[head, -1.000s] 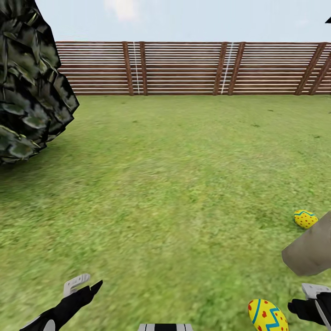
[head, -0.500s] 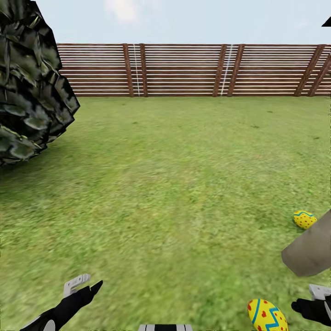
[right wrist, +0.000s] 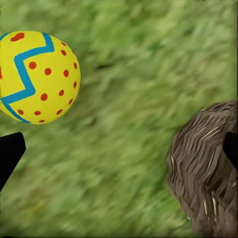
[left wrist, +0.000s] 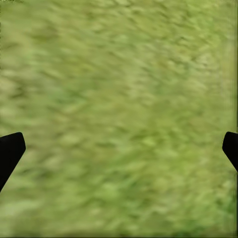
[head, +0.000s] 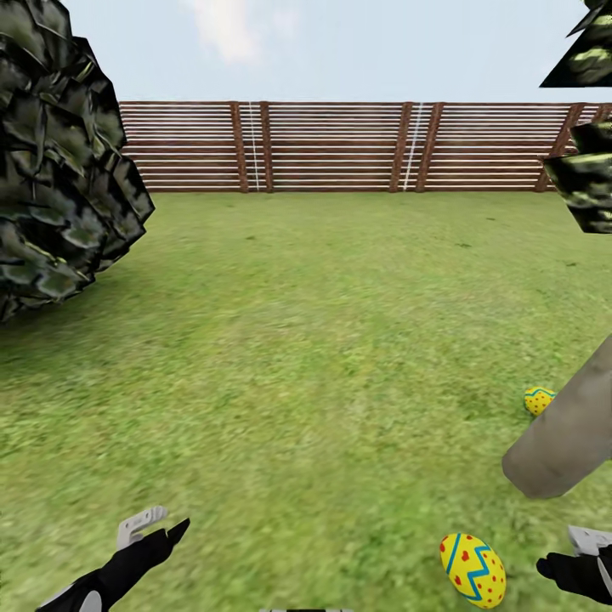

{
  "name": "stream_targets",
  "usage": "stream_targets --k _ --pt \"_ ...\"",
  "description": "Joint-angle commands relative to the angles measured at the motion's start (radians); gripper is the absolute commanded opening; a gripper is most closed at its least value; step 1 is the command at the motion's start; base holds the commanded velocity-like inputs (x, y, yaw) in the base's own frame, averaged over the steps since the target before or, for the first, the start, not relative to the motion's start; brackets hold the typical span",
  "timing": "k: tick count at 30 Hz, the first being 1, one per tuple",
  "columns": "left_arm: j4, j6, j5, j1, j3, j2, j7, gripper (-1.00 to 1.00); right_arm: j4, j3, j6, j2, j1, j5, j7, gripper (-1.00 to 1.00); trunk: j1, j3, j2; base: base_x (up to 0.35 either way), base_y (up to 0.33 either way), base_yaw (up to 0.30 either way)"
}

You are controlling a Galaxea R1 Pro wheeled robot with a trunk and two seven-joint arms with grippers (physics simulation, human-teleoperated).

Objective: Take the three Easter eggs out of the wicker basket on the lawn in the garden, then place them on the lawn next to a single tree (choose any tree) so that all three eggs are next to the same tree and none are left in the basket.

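Observation:
One yellow Easter egg with a blue zigzag and red dots lies on the lawn near me; it is also in the right wrist view. My right gripper hangs open just right of it, holding nothing. A second egg lies farther off, half hidden behind the pale tree trunk. My left gripper is open over bare grass. The wicker basket is out of the head view.
Dark foliage hangs at the left and more foliage at the upper right. A brown slat fence closes the lawn's far side. A rough dark brown mass sits by the right gripper; I cannot tell what it is.
The whole picture has shifted, so the camera moved: the trunk now covers part of the far egg and foliage shows at the upper right. The right gripper edged slightly away from the near egg.

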Motion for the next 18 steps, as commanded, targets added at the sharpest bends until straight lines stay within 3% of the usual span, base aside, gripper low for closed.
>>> stream_targets --k 1,9,18 --pt "-0.001 0.009 0.008 0.000 0.002 0.000 -0.002 1.00 -0.001 -0.001 0.004 0.000 -0.001 0.011 0.009 1.00 -0.004 0.002 0.007 -0.010 -0.003 0.000" --pt "0.000 0.010 0.008 0.000 0.002 0.000 -0.002 1.00 -0.001 -0.001 0.004 0.002 -0.001 0.009 0.010 1.00 -0.035 0.028 0.063 -0.002 -0.001 -0.015" --pt "0.003 0.010 0.007 0.000 0.002 0.000 -0.002 1.00 -0.003 0.001 0.004 0.003 -0.001 0.009 0.010 1.00 -0.069 0.062 0.126 0.000 0.000 -0.244"
